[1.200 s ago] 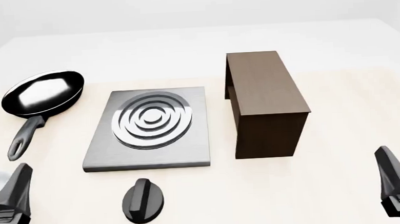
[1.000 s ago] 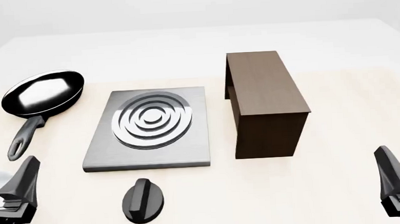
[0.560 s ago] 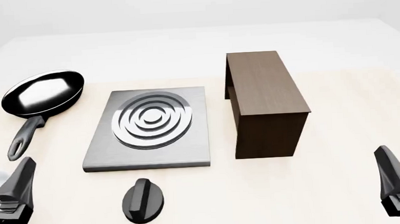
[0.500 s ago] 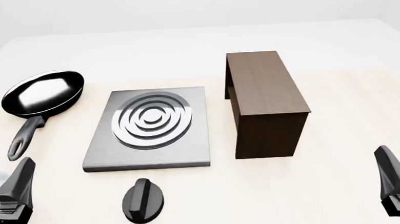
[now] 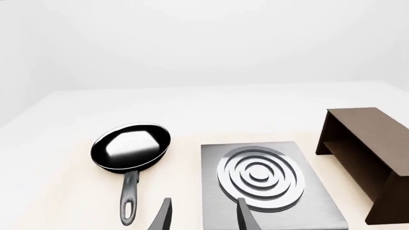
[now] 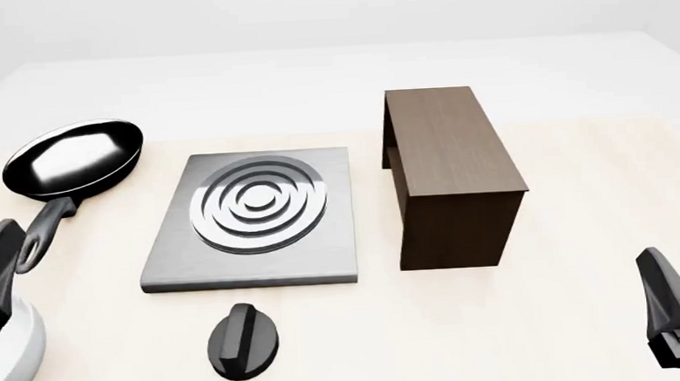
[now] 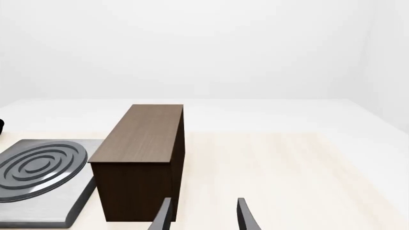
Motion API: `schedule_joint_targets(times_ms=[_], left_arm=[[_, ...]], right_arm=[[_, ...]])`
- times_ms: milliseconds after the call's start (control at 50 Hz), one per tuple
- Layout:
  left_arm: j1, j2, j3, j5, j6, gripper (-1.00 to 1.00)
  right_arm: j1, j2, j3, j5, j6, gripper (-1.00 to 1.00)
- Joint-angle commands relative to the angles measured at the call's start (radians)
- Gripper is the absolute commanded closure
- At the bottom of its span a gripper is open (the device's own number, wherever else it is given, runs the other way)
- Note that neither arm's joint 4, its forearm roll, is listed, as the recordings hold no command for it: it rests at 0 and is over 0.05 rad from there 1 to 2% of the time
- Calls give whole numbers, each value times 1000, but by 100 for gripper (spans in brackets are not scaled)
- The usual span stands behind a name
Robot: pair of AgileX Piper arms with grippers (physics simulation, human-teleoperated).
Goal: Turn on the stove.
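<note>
Fingers [image 5: 164, 216] of the left gripper [image 5: 201, 215] stand apart and empty beside the stove [image 6: 254, 219]; next, I'd guess, reach the frying pan's handle.

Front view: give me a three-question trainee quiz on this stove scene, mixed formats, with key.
1. True or false: the black frying pan sits on the round concentric-ring burner.
2. The small black ridged round knob lies: A) on the dark brown wooden cabinet B) on the table in front of the flat grey metal stove slab C) inside the pan.
3. Fill in: the left gripper fingers are ____.

Key: 1 false; 2 B; 3 open.
</note>
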Motion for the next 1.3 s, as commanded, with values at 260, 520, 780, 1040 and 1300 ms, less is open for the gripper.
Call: schedule_joint_targets(times_ms=[260,520,780,1040,1300], left_arm=[[-19,106,-203,265,-56,-100],[-84,225,-167,231,-106,-100],[-107,313,-97,158,-102,-100],[-147,411,-34,60,-135,-100],[-188,463,55,-15,-181,-100]], right_arm=[[0,-1,1,0,0,-100],[0,-1,1,0,0,-100],[0,-1,1,0,0,-100],[0,-1,1,0,0,-100],[0,-1,1,0,0,-100]])
